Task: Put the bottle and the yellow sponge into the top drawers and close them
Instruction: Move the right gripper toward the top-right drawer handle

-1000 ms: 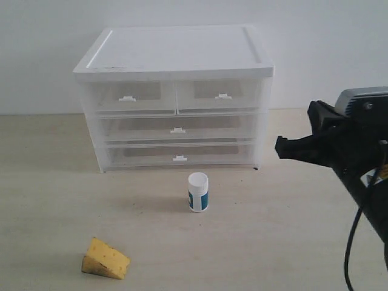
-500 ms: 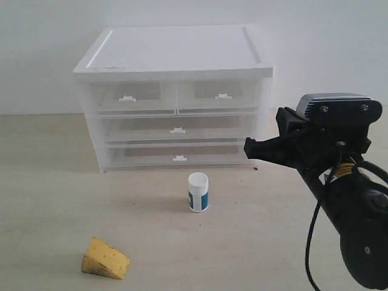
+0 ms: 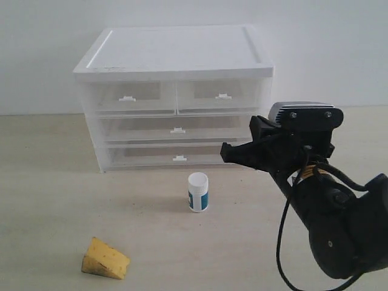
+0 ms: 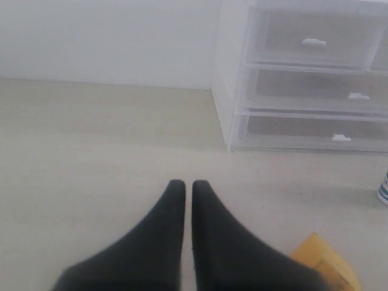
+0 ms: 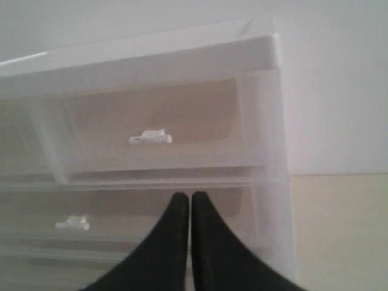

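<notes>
White drawer unit point(image 3: 176, 54) upper centre, both top drawers point(image 3: 139, 97) closed. The bottle point(image 3: 198, 192) stands centre frame, its teal label point(image 3: 199, 197) unreadable. The yellow sponge point(image 3: 105, 259) lies lower left. The right gripper point(image 3: 225, 154), centre right, jaws pressed together and empty, faces the right top drawer. The likely next move is hooking its tab handle point(image 3: 223, 96). The left gripper point(image 4: 183, 185) is likewise closed and empty.

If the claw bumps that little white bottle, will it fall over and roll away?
The bottle stands upright, taller than it is wide, so a high nudge would likely tip it. It is round, so once down it could roll across the flat table. Its plastic looks smooth, so it may slip.
</notes>
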{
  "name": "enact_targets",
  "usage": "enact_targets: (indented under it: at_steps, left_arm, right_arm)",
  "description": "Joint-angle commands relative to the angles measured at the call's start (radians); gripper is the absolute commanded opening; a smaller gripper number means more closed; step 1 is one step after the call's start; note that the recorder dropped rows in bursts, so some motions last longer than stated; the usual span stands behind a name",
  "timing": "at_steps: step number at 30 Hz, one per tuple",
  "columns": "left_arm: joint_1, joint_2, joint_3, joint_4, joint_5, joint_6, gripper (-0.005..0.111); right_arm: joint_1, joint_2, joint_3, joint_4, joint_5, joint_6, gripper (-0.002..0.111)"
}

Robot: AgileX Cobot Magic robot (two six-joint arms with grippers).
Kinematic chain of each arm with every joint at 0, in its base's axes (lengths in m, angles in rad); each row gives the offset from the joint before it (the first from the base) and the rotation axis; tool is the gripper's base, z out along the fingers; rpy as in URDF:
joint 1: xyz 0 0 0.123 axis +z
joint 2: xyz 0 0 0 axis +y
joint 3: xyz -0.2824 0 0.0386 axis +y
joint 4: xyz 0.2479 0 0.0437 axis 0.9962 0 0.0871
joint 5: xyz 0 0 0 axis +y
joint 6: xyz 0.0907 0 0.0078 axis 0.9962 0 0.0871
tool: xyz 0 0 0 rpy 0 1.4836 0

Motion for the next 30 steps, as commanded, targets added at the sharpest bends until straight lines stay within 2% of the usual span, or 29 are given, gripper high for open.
enact_targets:
  at_steps: [1, 5, 10, 14, 16, 19, 20, 22, 30]
  left_arm:
    - [0.005, -0.003, 0.003, 0.001, -0.002, 0.006, 0.004]
    - [0.005, -0.003, 0.003, 0.001, -0.002, 0.006, 0.004]
    - [0.005, -0.003, 0.003, 0.001, -0.002, 0.006, 0.004]
    - [0.005, -0.003, 0.003, 0.001, -0.002, 0.006, 0.004]
    - [0.005, -0.003, 0.003, 0.001, -0.002, 0.006, 0.004]
    - [0.005, -0.003, 0.003, 0.001, -0.002, 0.006, 0.004]
    - [0.005, -0.003, 0.003, 0.001, -0.002, 0.006, 0.004]
    - [0.005, -0.003, 0.003, 0.001, -0.002, 0.006, 0.004]
    - [0.005, -0.003, 0.003, 0.001, -0.002, 0.006, 0.004]
  right_arm:
    - [0.043, 0.024, -0.046, 0.013, -0.01, -0.064, 0.0]
    - [0.075, 0.049, -0.103, 0.091, -0.01, -0.167, 0.0]
    - [0.075, 0.06, -0.147, 0.068, -0.01, -0.164, 0.0]
    - [0.073, 0.06, -0.163, 0.064, 0.08, -0.184, 0.001]
    - [0.073, 0.081, -0.185, 0.063, 0.041, -0.203, 0.017]
    - [0.073, 0.128, -0.219, 0.073, -0.01, -0.209, 0.053]
    - [0.073, 0.14, -0.226, 0.077, -0.01, -0.209, 0.058]
    - [0.073, 0.166, -0.232, 0.083, -0.01, -0.209, 0.061]
    - [0.073, 0.245, -0.321, 0.148, -0.01, -0.219, 0.061]
